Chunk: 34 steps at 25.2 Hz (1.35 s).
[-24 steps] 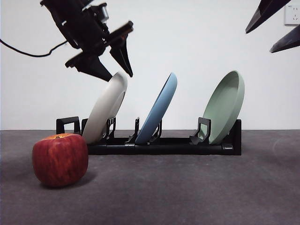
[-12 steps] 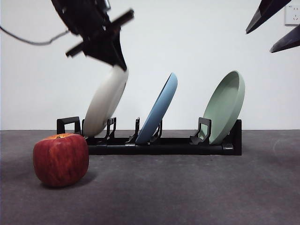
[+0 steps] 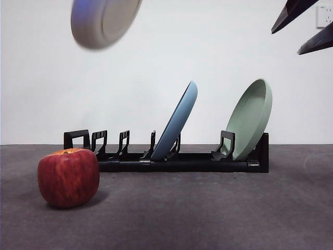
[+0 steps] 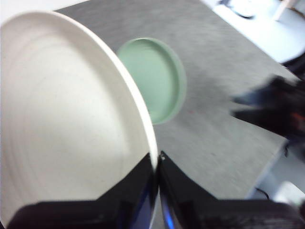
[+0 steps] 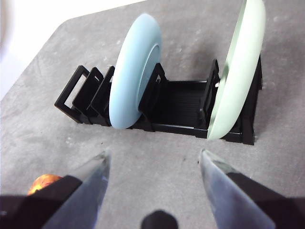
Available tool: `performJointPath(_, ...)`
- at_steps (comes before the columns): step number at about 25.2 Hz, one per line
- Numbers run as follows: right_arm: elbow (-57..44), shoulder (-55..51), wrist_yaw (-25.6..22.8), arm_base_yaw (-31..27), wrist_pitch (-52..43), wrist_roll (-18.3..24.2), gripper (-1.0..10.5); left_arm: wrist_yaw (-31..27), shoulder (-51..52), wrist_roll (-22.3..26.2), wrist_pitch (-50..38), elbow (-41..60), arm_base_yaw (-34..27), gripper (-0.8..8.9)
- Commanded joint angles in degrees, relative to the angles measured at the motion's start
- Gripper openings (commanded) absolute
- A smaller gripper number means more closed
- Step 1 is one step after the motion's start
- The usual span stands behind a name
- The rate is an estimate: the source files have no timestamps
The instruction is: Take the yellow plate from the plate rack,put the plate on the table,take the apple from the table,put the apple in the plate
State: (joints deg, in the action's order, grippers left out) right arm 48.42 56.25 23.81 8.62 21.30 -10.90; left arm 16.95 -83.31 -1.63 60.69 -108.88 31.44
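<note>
blue plate (image 3: 178,121): leaning, middle slot | green plate (image 3: 251,117): leaning, end slot

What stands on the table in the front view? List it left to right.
apple → plate rack, its left slots bare → light blue plate → sage green plate. The yellow plate is not on the table; it hangs high at upper left.

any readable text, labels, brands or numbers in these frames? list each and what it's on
None: no text, brand, number or sign can be read in any view.
The yellow plate, clamped in the left gripper, the blue plate, the green plate, the plate rack and the apple all show plain, unmarked surfaces.
The wall socket at the front view's upper corner bears no legible marking.
The right gripper hangs open, also unmarked.
</note>
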Motion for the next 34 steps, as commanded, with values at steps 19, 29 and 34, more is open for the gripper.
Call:
performJointPath(19, 32.04, 0.70, -3.21, -0.42, 10.82, 3.15, 3.1, -28.04, -9.35, -0.98, -13.90, 25.00, 37.05, -0.08)
performJointPath(29, 33.29, 1.11, -3.19, -0.39, 11.85, 3.48, 3.1, -33.55, -20.11, -1.09, -22.38, 34.21, 37.59, -0.08)
performJointPath(34, 33.29, 1.75, -3.17, -0.35, 11.85, 3.48, 3.1, -33.14, -22.36, -1.16, -23.32, 34.21, 37.70, 0.01)
